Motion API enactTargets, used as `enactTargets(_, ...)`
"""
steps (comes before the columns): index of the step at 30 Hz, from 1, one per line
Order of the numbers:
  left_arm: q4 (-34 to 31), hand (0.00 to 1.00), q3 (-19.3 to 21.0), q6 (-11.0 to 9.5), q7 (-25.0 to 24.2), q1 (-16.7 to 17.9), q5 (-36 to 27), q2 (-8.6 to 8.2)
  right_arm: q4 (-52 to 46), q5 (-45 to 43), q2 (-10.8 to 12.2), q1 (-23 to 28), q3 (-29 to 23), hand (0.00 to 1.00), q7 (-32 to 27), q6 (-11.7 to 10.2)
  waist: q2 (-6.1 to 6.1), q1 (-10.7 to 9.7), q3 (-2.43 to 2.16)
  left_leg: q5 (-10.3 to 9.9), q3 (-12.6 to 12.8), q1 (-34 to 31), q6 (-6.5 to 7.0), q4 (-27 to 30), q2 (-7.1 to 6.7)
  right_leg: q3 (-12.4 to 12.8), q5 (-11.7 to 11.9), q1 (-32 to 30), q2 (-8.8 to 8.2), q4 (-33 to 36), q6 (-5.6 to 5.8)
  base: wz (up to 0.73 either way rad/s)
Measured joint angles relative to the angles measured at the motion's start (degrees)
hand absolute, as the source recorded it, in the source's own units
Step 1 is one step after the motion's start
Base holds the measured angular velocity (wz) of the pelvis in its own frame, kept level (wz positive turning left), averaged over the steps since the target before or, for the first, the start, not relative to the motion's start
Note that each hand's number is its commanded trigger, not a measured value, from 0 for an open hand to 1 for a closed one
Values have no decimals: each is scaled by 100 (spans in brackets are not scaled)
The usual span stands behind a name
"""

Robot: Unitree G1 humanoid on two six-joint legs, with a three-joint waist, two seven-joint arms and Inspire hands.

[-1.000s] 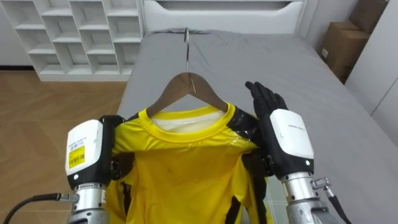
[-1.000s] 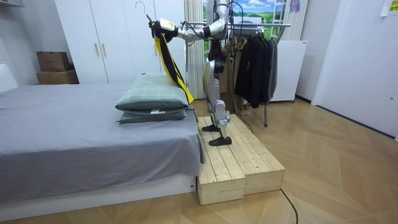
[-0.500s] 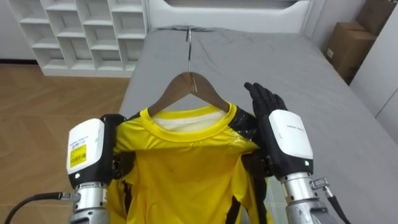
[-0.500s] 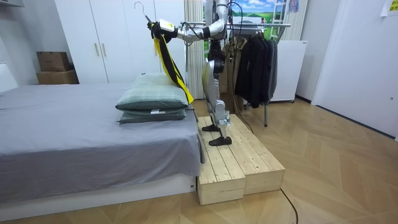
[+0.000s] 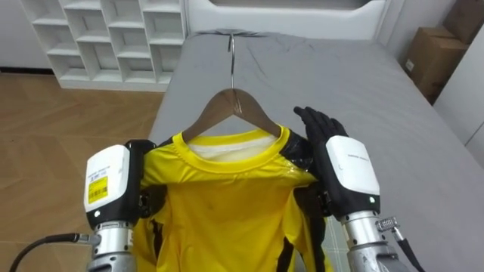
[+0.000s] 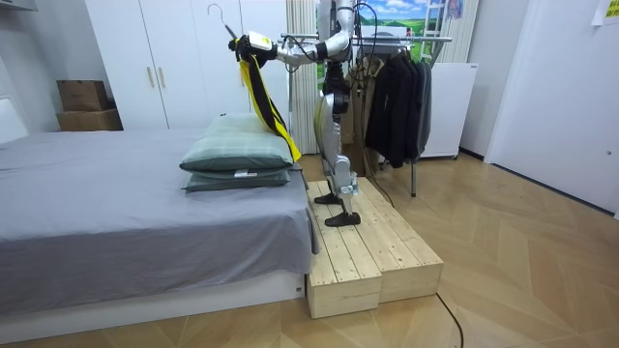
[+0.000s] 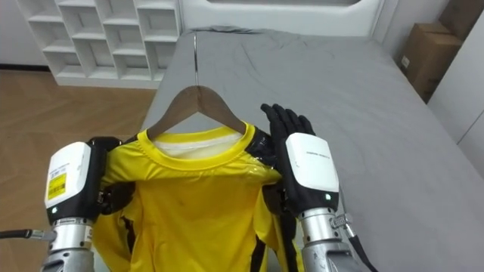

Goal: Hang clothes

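Above bed (image 5: 363, 91): yellow shirt (image 5: 227, 208) on wooden hanger (image 5: 235, 106), between left hand (image 5: 110, 185), right hand (image 5: 338, 155).

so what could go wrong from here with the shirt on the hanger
The right hand lies with straight fingers against the yellow shirt, not curled round it, so the shirt and the wooden hanger might slip and fall. The clothes rack stands behind the robot, so it probably has to turn on the raised wooden platform, where a misstep seems possible.
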Motion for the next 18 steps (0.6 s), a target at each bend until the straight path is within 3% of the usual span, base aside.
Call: enactTargets(18, 200, 100, -113, 35, -179, 4, -54, -38, 502, 279, 3, -55, -132, 100, 61, 4, 21, -13, 12, 0, -3, 17, 0, 0, 0, 2, 3, -4, 1, 7, -3, 0)
